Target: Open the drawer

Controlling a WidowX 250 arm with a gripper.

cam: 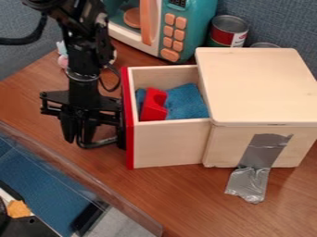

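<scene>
On a wood-grain table (192, 208), a black gripper (78, 138) (clenched or released, I cannot tell) hangs by the curved handle (100, 144) of a red-fronted drawer (167, 144), open from its wooden box (260, 85), before a teal toy microwave (202, 16).

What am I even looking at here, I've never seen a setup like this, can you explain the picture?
The black machine is a robot arm, seen by a camera looking down at a slant. It comes in from the upper left, its jaws beside the red front of a wooden drawer; I can't tell whether they hold anything. The drawer stands partly out of its box, with a red block and blue cloth inside. The box sits on a brown table, with a teal toy microwave and a can behind.
</scene>
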